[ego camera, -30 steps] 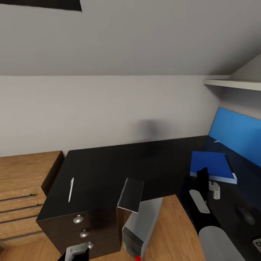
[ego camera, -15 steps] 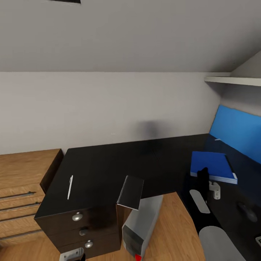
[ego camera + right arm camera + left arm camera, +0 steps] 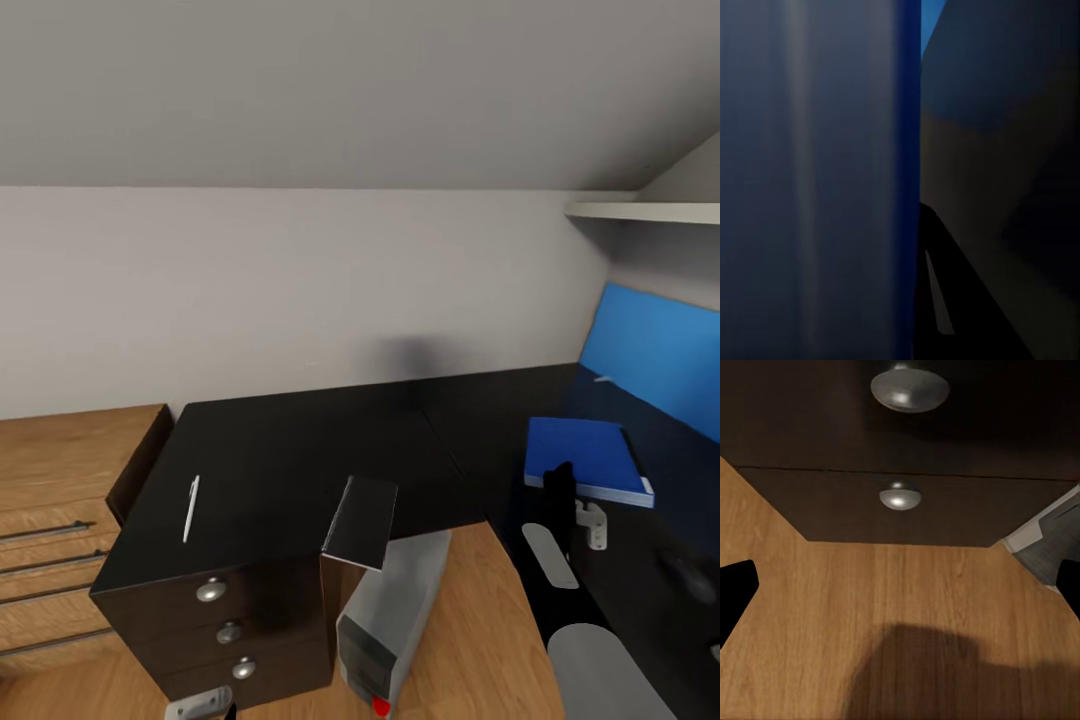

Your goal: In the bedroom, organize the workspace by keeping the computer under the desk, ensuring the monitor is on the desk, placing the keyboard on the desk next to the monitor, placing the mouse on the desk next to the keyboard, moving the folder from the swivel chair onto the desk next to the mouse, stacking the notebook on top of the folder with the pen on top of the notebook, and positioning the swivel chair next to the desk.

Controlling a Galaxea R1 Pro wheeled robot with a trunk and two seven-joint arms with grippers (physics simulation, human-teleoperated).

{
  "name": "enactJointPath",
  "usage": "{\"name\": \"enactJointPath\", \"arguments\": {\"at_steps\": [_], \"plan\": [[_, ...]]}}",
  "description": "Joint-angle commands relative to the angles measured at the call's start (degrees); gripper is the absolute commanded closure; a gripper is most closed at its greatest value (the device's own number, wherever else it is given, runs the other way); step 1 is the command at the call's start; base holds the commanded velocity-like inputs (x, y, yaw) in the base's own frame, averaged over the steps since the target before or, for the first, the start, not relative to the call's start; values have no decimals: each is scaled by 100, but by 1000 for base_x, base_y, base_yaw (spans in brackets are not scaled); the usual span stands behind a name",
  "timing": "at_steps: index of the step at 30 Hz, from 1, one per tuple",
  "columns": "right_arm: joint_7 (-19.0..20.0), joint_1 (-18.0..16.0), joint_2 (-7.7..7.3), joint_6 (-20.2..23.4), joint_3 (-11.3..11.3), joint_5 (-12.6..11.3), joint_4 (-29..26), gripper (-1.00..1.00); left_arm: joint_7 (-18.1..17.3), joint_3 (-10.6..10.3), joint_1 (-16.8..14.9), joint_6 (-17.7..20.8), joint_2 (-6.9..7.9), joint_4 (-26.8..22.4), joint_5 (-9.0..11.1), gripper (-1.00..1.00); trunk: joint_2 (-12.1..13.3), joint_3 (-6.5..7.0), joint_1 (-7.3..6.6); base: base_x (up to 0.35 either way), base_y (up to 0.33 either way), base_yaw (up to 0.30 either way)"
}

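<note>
Folder (image 3: 585, 455) held in right pincer above desk (image 3: 300, 460); no legible writing; left pincer (image 3: 900, 592) open.

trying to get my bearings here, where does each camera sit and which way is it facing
Head view: high on the robot, looking down at the desk, pen, folder and computer; right arm shows.
Left wrist view: low by the floor, facing the drawers; dark claw tips at both edges.
Right wrist view: pressed close to the folder.
Shared: drawers, folder.
</note>
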Motion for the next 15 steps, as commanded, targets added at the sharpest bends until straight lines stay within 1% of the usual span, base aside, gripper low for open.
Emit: {"name": "enactJointPath", "arguments": {"at_steps": [1, 6, 15], "plan": [[46, -6, 6, -3, -9, -53, 0, 100, 17, 1, -1, 30, -4, -9, 42, -100, -44, -23, 23, 0, 0, -70], [45, -5, 16, 2, -9, -55, 0, 100, 17, 1, -1, 30, -4, 0, 42, -100, -245, -113, 132, 0, 0, -127], [31, -7, -9, 23, -9, -55, 0, 100, 20, 0, 1, 29, -2, 6, 42, -100, -606, -274, 330, 0, 0, -16]]}}
